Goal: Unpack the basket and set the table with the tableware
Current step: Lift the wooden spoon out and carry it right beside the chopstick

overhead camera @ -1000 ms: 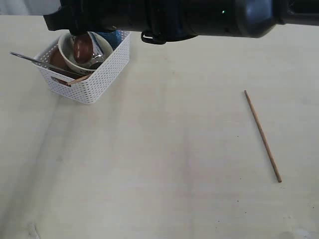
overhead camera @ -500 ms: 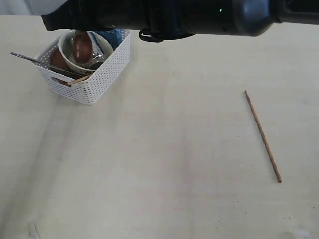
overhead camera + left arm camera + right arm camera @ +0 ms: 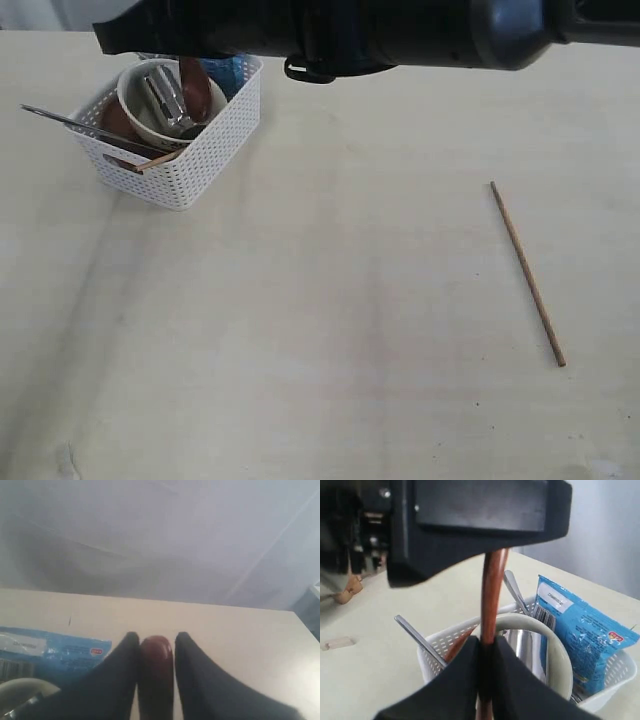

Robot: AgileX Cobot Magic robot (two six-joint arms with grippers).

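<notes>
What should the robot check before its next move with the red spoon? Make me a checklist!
1. Right fingers shut on the spoon handle: ok.
2. Only one arm holding the spoon: ok, the left fingers are opening around it.
3. Spoon clear of the bowl in the basket: cannot tell, its lower end is hidden.
4. Bare table to lay it on: ok, there is room beside the lone chopstick.
</notes>
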